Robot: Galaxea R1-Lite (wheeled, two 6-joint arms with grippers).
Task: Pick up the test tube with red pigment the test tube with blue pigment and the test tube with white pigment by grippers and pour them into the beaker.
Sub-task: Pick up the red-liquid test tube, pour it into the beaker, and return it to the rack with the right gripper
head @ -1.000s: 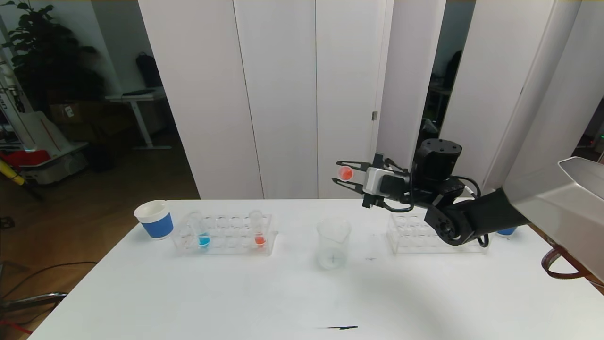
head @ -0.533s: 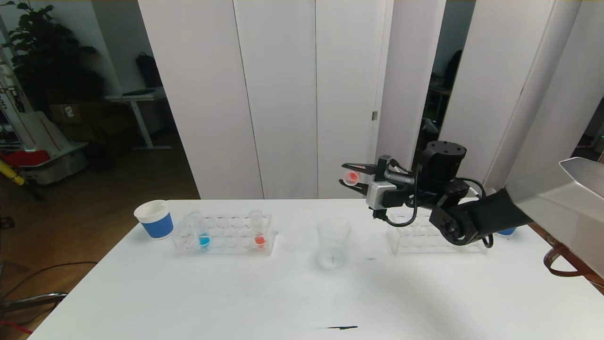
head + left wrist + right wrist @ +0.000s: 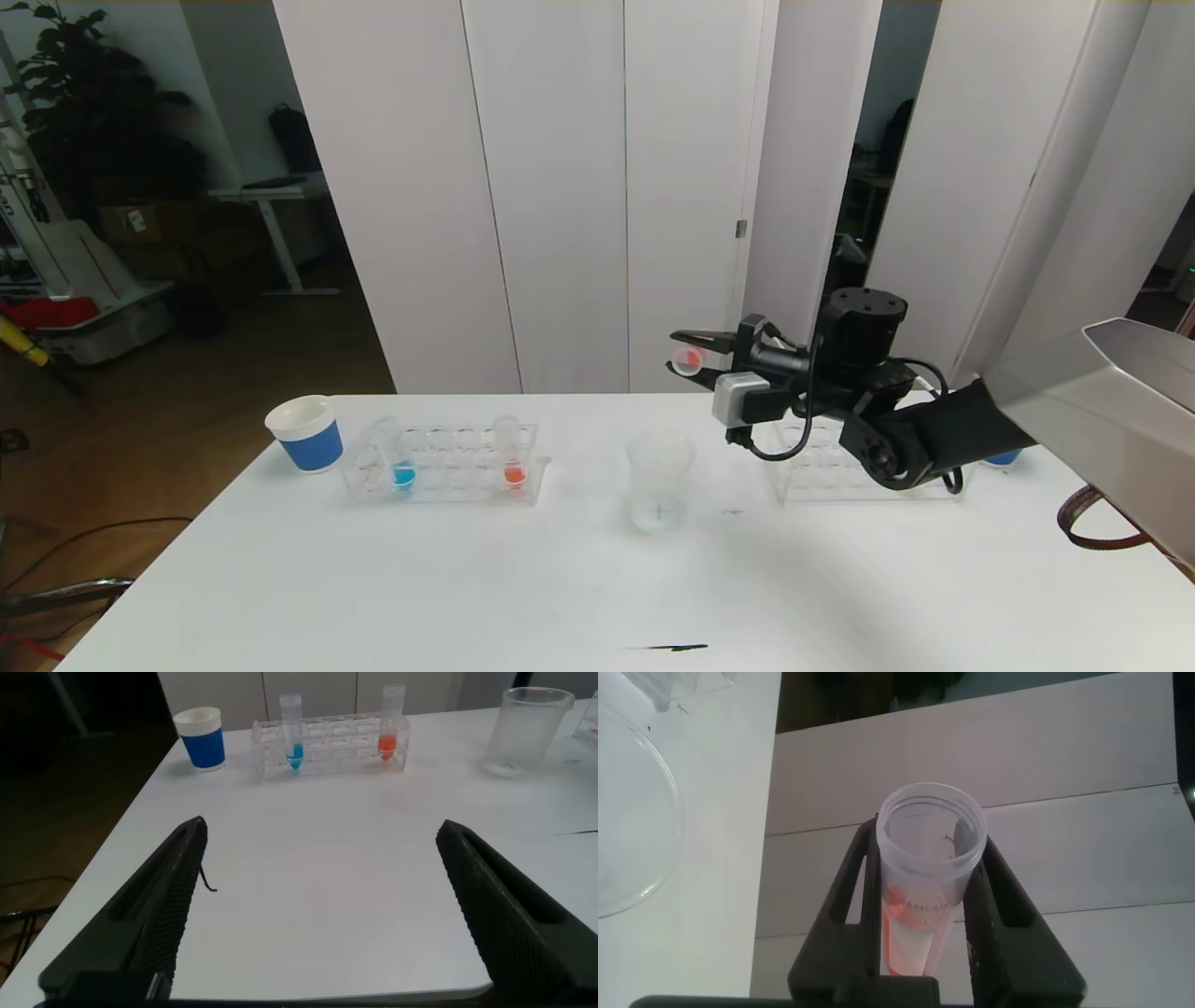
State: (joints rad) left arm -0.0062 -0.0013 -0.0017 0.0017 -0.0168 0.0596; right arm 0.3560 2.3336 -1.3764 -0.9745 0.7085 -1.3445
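Observation:
My right gripper (image 3: 692, 356) is shut on the test tube with red pigment (image 3: 689, 358) and holds it high, lying almost level, above and just behind the beaker (image 3: 660, 480). In the right wrist view the tube (image 3: 926, 882) sits between the fingers (image 3: 854, 887) with its open mouth towards the camera, and the beaker's rim (image 3: 635, 873) curves beside it. The test tube with blue pigment (image 3: 402, 459) stands in the left rack (image 3: 446, 467). No test tube with white pigment shows. My left gripper (image 3: 322, 826) is open over the table's near edge.
A second red-filled tube (image 3: 513, 457) stands in the left rack. A blue-banded paper cup (image 3: 305, 432) sits at the rack's left. The right rack (image 3: 822, 471) is partly hidden behind my right arm, with another blue cup (image 3: 1005, 457) beyond. A dark mark (image 3: 672, 647) lies near the front edge.
My right wrist has rolled slightly with the red tube in its grip, so its grey camera block now sits lower. The tube dropped slightly. Left arm and table items are unchanged.

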